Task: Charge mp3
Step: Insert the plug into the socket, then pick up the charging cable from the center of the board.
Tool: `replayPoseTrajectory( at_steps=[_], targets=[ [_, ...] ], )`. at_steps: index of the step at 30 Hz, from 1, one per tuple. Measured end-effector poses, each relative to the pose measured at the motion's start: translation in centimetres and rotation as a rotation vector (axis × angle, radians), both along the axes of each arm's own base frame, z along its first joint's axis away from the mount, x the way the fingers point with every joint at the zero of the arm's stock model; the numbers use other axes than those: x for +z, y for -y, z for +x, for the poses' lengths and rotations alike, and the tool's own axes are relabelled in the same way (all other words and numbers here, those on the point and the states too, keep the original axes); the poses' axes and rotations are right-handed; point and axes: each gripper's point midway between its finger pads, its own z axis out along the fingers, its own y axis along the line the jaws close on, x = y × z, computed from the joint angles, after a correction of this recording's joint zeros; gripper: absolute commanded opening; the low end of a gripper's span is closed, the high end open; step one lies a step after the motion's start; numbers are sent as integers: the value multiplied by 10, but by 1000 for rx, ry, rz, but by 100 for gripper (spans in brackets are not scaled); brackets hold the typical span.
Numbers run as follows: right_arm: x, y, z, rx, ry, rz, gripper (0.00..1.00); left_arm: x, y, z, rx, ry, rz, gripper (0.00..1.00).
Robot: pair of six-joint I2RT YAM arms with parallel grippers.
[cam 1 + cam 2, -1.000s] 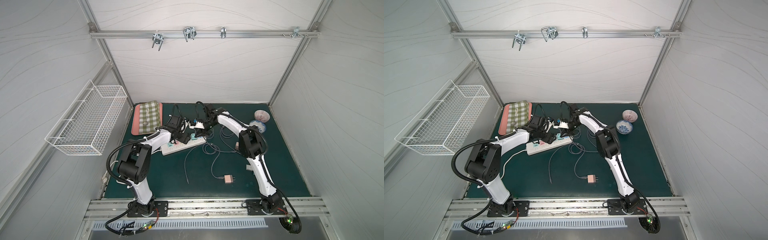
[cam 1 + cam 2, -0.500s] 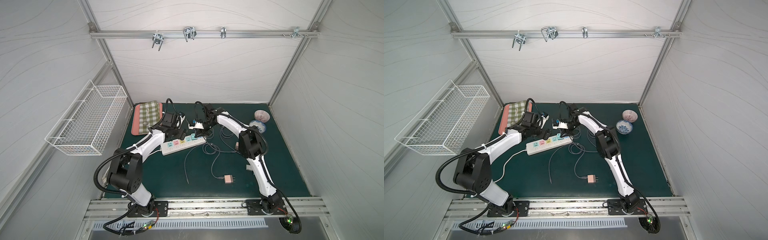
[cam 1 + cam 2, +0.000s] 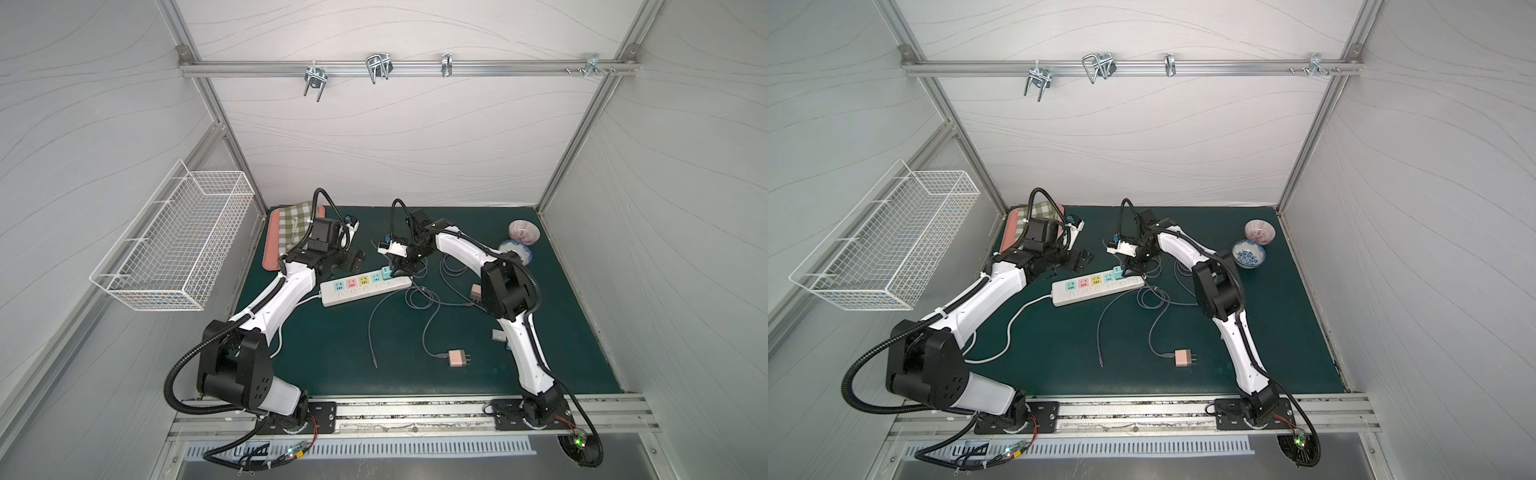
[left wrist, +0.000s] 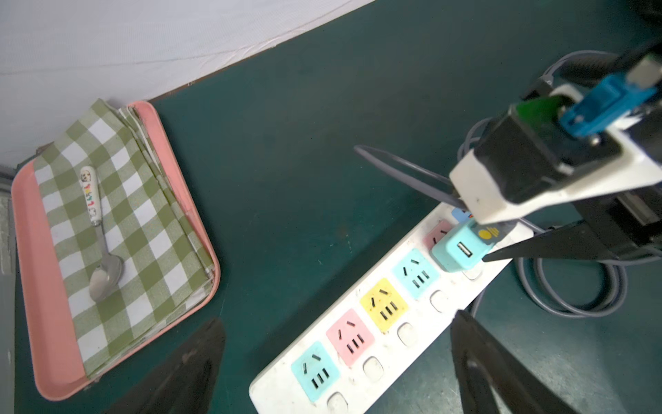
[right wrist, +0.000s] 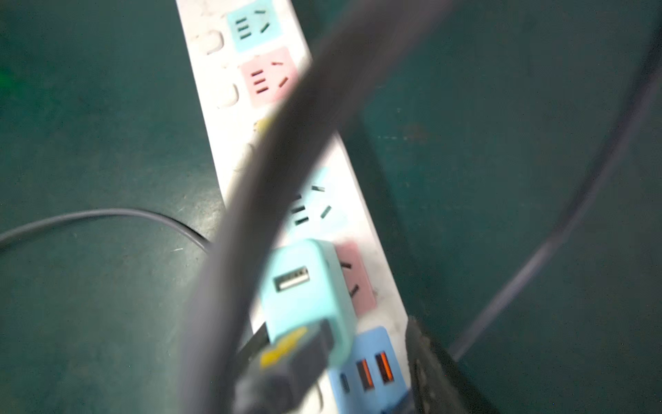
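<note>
1. wire basket [image 3: 174,245]: on the left wall, off the mat [image 3: 332,365].
2. pink tray [image 3: 269,253]: mat's far left corner, carrying a checked cloth [image 3: 296,222] and a spoon [image 4: 96,229].
3. My left pincer [image 3: 355,262]: jaws wide, empty, between the tray and the power strip [image 3: 365,287].
4. Strip: long axis slanted, its left end nearer the front edge. A teal charger [image 4: 458,251] is plugged in near the right end, with its USB port facing up.
5. My right pincer [image 3: 397,272]: fingers parted either side of the charger, gripping nothing.
6. grey cables [image 3: 424,299]: coiled just right of the strip, in my way. A pink adapter [image 3: 457,358] lies near the front edge.
7. mp3: I cannot tell. A small grey slab [image 3: 497,335] lies beside my right forearm.
8. pink bowl [image 3: 524,232] and blue bowl [image 3: 517,251]: far right corner.
9. Open room: front middle.
</note>
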Motion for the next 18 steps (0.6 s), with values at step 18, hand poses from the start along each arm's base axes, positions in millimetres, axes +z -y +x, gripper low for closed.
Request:
replayPoseTrajectory(
  at_steps=[18],
  targets=[
    [48,166,-32,-384,-34,-39,52,42,69,11,-435,177,-125,99]
  ],
)
